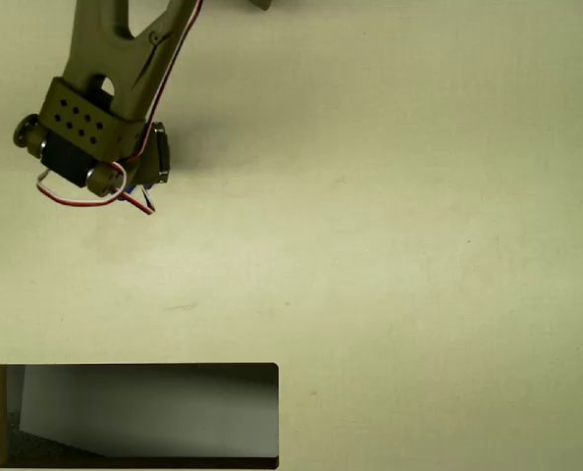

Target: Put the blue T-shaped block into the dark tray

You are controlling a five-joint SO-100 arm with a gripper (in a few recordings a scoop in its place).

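Observation:
The dark tray [134, 417] lies at the bottom left of the overhead view, black-rimmed with a glossy grey inside and nothing in it. My olive-green arm reaches down from the top left, and its gripper [103, 155] points straight down at the table, far above the tray in the picture. The wrist and motor cover the fingers. A thin sliver of the blue T-shaped block [144, 188] peeks out under the wrist's lower right edge, and the rest is hidden. Whether the fingers hold it I cannot tell.
Red and white wires [76, 199] loop below the wrist. The pale table [390, 245] stretches bare to the right and between the arm and the tray.

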